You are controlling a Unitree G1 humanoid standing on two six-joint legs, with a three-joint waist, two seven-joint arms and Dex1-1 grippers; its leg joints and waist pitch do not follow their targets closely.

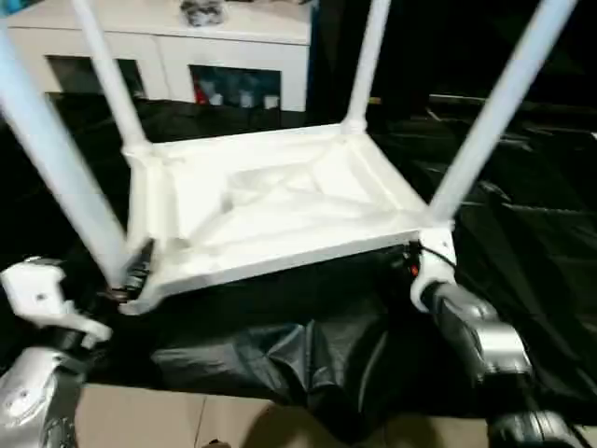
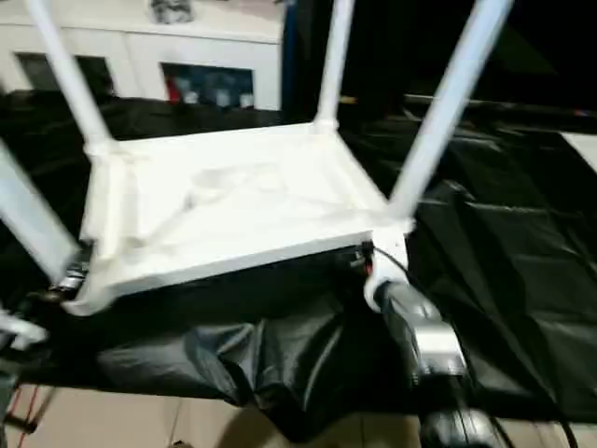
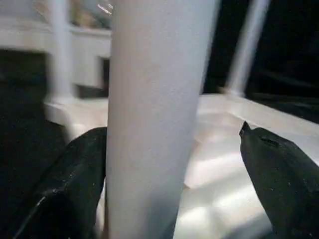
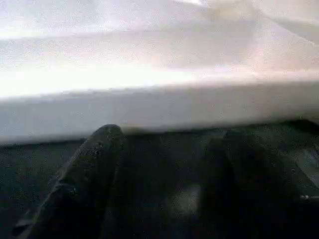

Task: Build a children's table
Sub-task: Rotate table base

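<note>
We look down on a wide sheet of black cloth, glossy and crumpled into soft folds, draped over the work surface and sagging off its near edge. On it lies the tabletop of the children's table, upside down: a white plastic rectangle, smooth and slightly shiny, with raised ribs crossing its hollow underside and a rounded socket at each corner. Its near edge seems lifted a little off the cloth, though blur makes that hard to judge.

All four legs stand in the sockets, each a long white tapered tube rising out of the top of the frame: the near left leg, the near right leg, the far left leg and the far right leg. Behind the table is a white cabinet with dark glass doors and coloured items inside.

Our left gripper is at the near left corner. Its two blunt black fingers are spread wide around the near left leg; one finger lies against the smooth tube, while the other stands well clear, so nothing is clamped. Our right gripper sits at the near right corner, its rounded black fingers just under the tabletop's pale rim; we cannot tell how far apart they are or whether they grip anything.
</note>
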